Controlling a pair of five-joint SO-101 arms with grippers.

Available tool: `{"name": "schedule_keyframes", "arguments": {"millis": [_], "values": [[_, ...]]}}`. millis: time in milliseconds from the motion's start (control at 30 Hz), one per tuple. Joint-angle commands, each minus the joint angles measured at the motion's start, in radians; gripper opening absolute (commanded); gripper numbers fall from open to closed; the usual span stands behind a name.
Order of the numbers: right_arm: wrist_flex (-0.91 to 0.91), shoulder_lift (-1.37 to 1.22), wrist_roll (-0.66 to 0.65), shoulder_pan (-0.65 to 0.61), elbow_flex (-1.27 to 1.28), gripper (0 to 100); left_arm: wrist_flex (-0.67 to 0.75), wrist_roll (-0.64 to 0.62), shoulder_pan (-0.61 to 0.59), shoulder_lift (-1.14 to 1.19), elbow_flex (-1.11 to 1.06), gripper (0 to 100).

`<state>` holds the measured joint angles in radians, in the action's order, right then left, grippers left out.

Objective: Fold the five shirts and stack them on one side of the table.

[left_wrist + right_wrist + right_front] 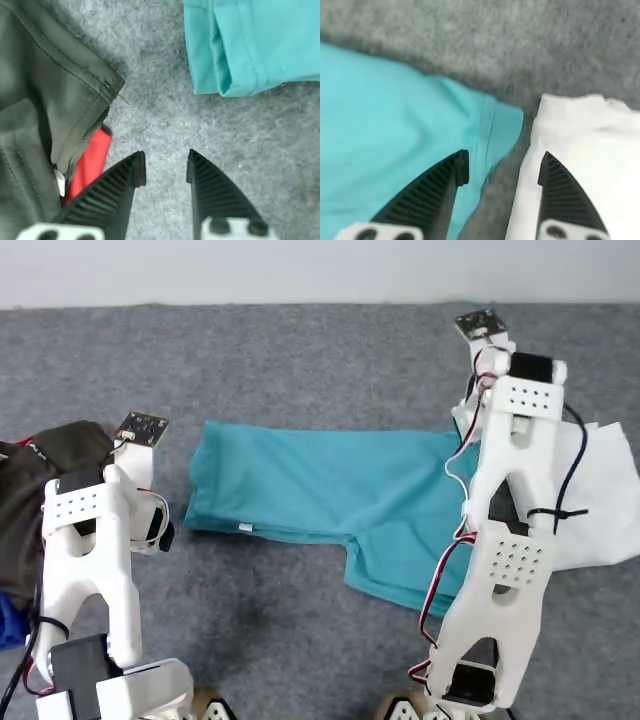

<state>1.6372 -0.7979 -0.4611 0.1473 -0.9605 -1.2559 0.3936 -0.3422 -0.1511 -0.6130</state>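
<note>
High view is showing a dark shirt (60,455) lying bunched at the left edge of the grey desk (300,350), with a red cloth (90,160) peeking out from under it and a blue cloth (8,625) just beside it. The left gripper (166,160) is hovering over bare desk between that heap and the teal shirt (320,485), its fingers spread and holding nothing. Closing here is likely meaning a grab at nothing, and drifting toward the heap is risking snagging the dark hem and dragging the heap apart. The teal shirt is lying across the middle, partly folded, with one flap sticking out toward the arms' bases. At its right end the right gripper (504,160) is hanging with fingers parted and empty, straddling the gap between the teal sleeve and the white shirt (600,490). A pinch here is risking catching both fabrics together, pulling the white shirt along and undoing the teal fold.
</note>
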Motion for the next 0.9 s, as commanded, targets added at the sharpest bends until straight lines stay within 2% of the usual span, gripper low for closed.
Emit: {"name": "schedule_keyframes", "arguments": {"millis": [0, 200, 367, 467, 667, 867], "values": [[0.156, 0.042, -0.008, 0.008, -0.124, 23.6, -0.002, 0.005, -0.002, -0.031, 0.004, 14], [0.159, 0.054, 0.044, -0.018, 0.009, 23.6, 0.026, -0.020, -0.002, -0.031, 0.007, 14], [0.159, 0.056, 0.061, -0.116, 0.041, 23.5, 0.236, -0.221, 0.003, -0.029, 0.010, 15], [0.159, 0.054, 0.084, -0.143, 0.040, 23.5, 0.278, -0.310, 0.064, -0.028, 0.007, 15], [0.157, 0.054, 0.086, -0.122, 0.040, 23.5, 0.255, -0.313, 0.219, -0.028, -0.007, 15], [0.157, 0.054, 0.084, -0.111, 0.043, 23.5, 0.305, -0.313, 0.227, -0.018, -0.010, 15]]}}
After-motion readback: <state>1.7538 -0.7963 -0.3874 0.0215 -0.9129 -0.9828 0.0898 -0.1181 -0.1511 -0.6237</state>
